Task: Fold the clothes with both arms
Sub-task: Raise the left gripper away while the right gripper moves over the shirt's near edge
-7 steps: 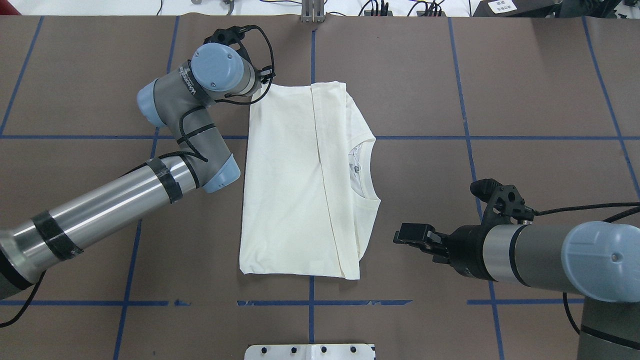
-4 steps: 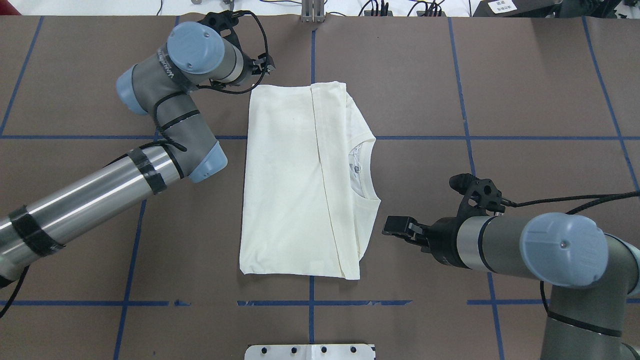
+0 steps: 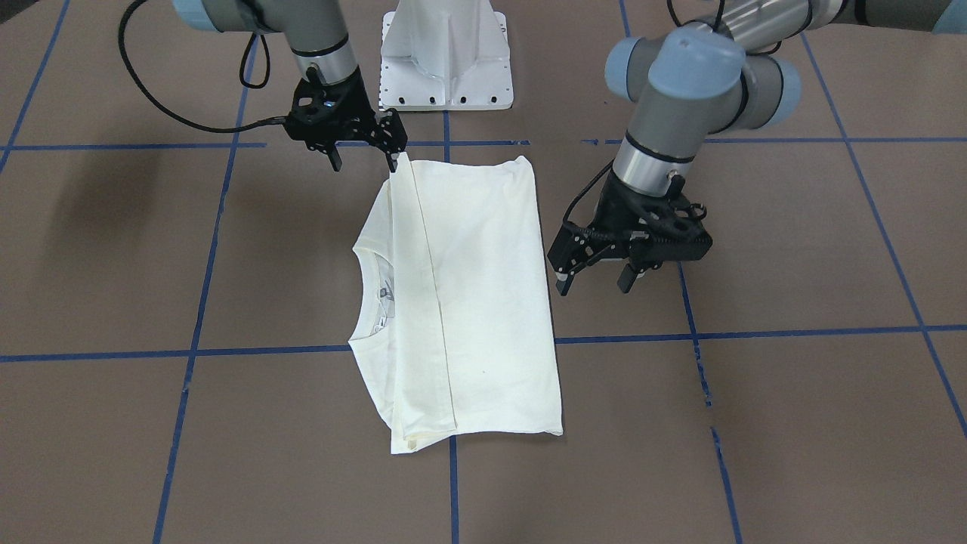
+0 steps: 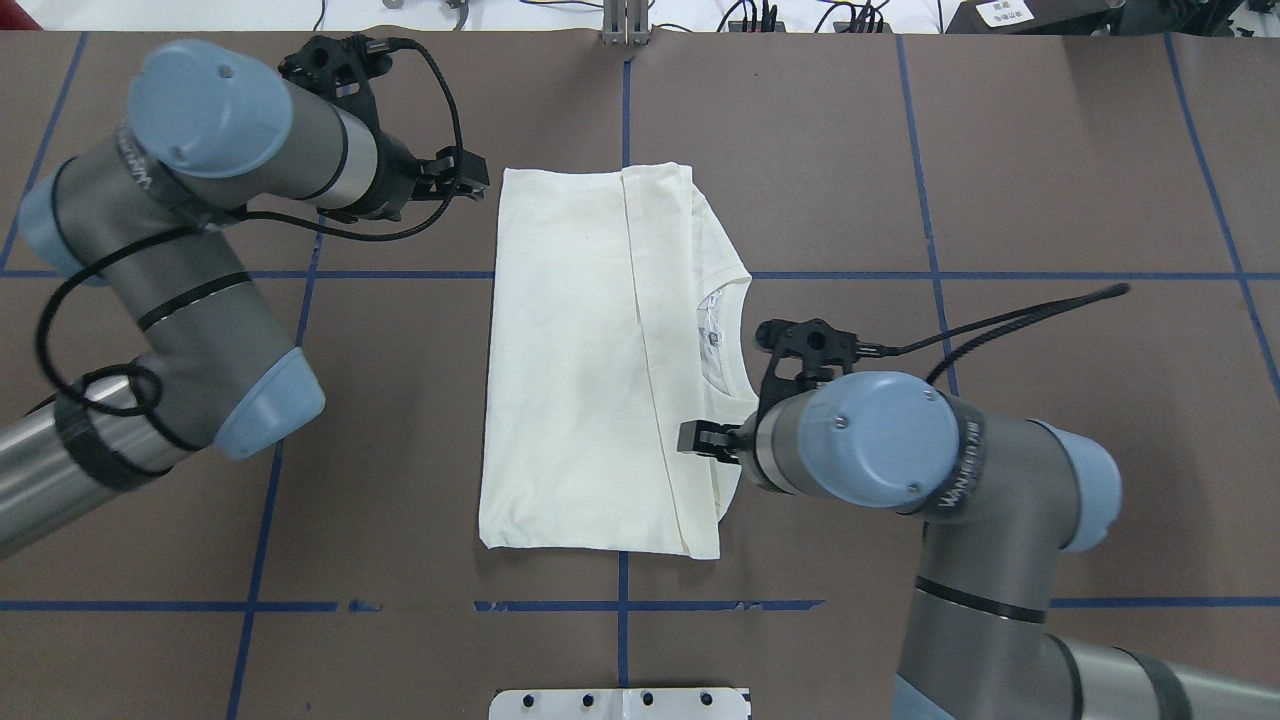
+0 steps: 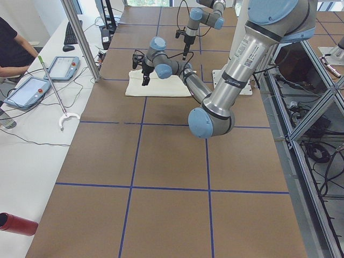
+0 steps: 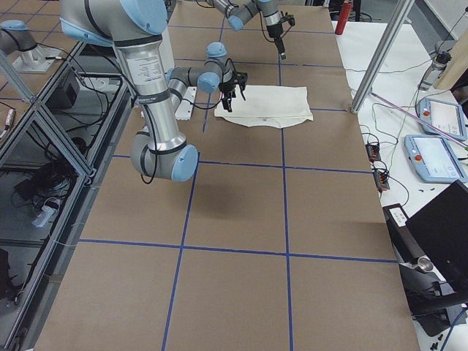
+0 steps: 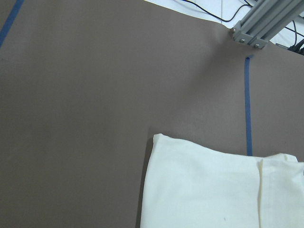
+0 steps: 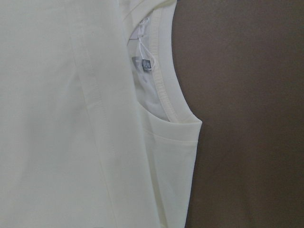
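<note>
The clothes are one cream shirt [image 4: 590, 360] lying folded flat in a tall rectangle mid-table, plain side up, with its collar [image 4: 738, 335] on the right. My left gripper [image 4: 472, 178] is open just left of the shirt's far left corner, apart from the cloth. In the front view its spread fingers [image 3: 563, 283] hang beside the shirt [image 3: 468, 302]. My right gripper [image 3: 363, 160] is open above the shirt's near right part [image 4: 700, 440], with nothing in it. The right wrist view looks down on the collar [image 8: 164, 90] and its label; no fingers show there.
The white pedestal base [image 3: 446, 60] stands at the robot's edge of the table. Blue tape lines [image 4: 930, 275] grid the brown table top. An aluminium post [image 4: 625, 25] stands at the far edge. A seated person [image 5: 13, 48] and tablets are beyond the far edge.
My left gripper has drawn back leftward off the shirt's far left corner. The right arm has swung in leftward, from beside the shirt to over its near right part.
</note>
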